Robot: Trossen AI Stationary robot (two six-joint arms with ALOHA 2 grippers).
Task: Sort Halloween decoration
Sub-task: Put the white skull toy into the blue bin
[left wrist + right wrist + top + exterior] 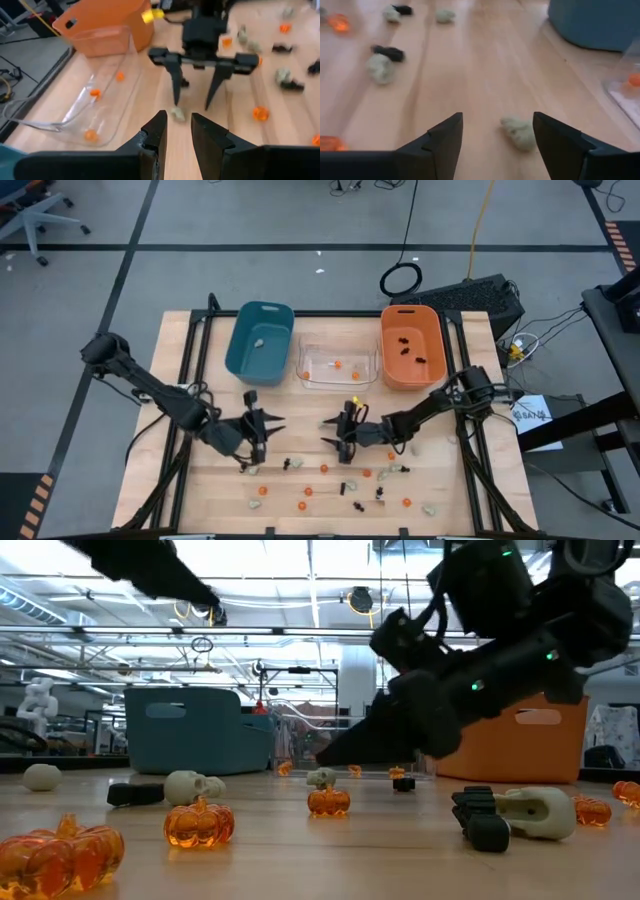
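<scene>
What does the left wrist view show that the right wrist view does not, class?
Only the left wrist view shows the orange bin and the right end effector, fingers open above the table. Both wrist views show the teal bin. Both show the clear bin, a pale skull near the right end effector, and scattered trinkets.

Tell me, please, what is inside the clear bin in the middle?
The clear bin holds small orange pumpkins: the high view shows about three, and the left wrist view also shows three. No black or pale pieces appear inside. Its walls are transparent, so little is hidden.
</scene>
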